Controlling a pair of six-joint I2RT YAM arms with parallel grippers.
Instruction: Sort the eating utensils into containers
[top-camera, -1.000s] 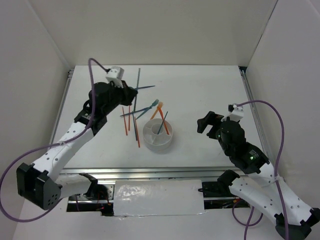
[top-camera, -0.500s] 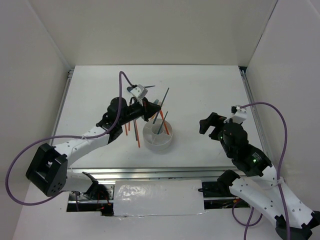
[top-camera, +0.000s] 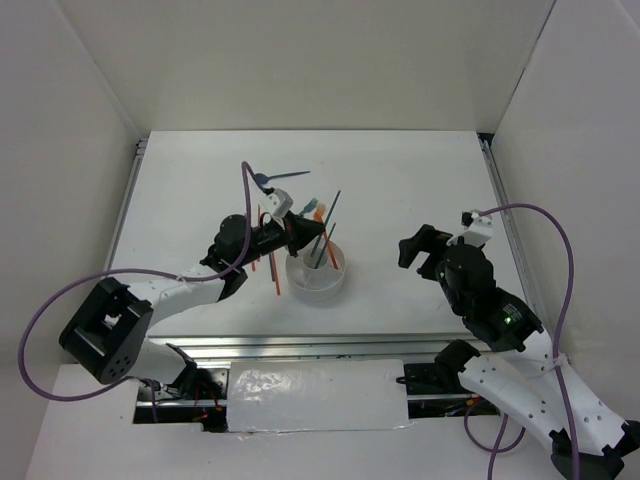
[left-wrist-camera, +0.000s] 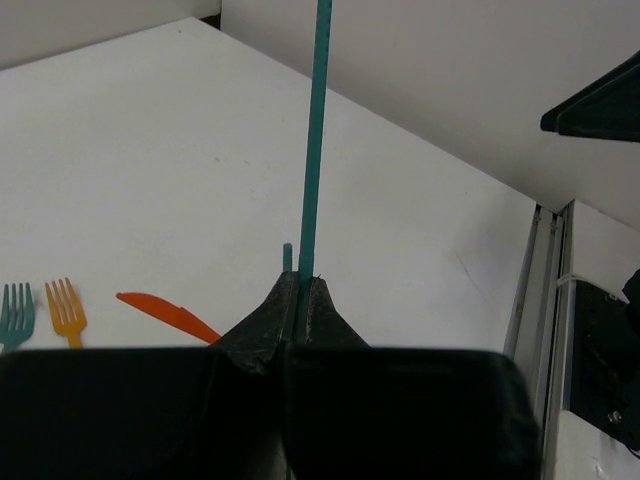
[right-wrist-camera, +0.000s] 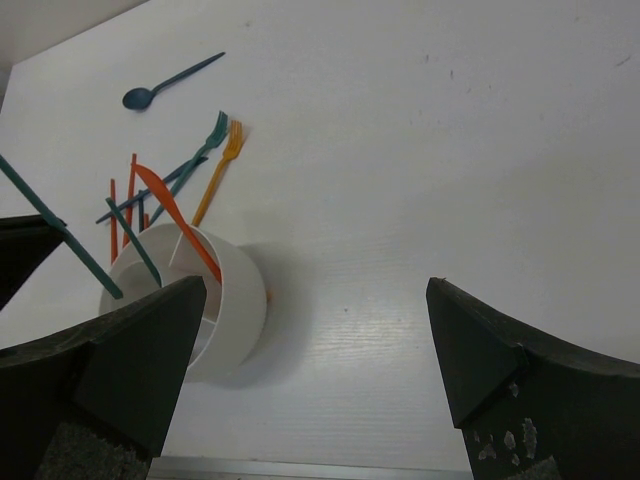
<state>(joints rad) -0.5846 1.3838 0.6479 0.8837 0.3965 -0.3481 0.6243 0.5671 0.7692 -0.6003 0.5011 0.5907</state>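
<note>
On my left, the white side wall (top-camera: 70, 150) drops to a white table (top-camera: 400, 165), with a metal rail (top-camera: 400, 345) along its near edge. The left arm reaches low over the surface, and a purple cable (top-camera: 35, 330) loops off it.

The left gripper (top-camera: 308, 238) is pinched tight on a teal chopstick (top-camera: 333, 212). In the wrist view its fingers (left-wrist-camera: 262, 322) meet flat on the stick near its middle, and the upper part rises steeply beyond the tips.

The white holder (top-camera: 316, 285) stands right under those fingertips. The stick's lower end is at the holder's rim, but I cannot tell which compartment it is over or whether it is inside at all.

Beside the gripper's wrist, on the near side, orange chopsticks (top-camera: 275, 280) lie on the bare table. Farther out, toward the plain back wall (top-camera: 300, 60), the blue spoon (top-camera: 275, 178) lies alone.

Just past the fingertips, a teal fork (left-wrist-camera: 15, 312) and an orange fork (left-wrist-camera: 65, 310) lie side by side. Inside the holder, a second teal chopstick (right-wrist-camera: 135, 245) and an orange knife-shaped piece (right-wrist-camera: 175, 215) lean against the dividers.

Well right of the holder, the right gripper (top-camera: 415, 245) hangs over bare table — fingers spread wide, holding nothing. The holder sits ahead and to the left of its tips. The white right wall (top-camera: 590, 130) closes off that side.
</note>
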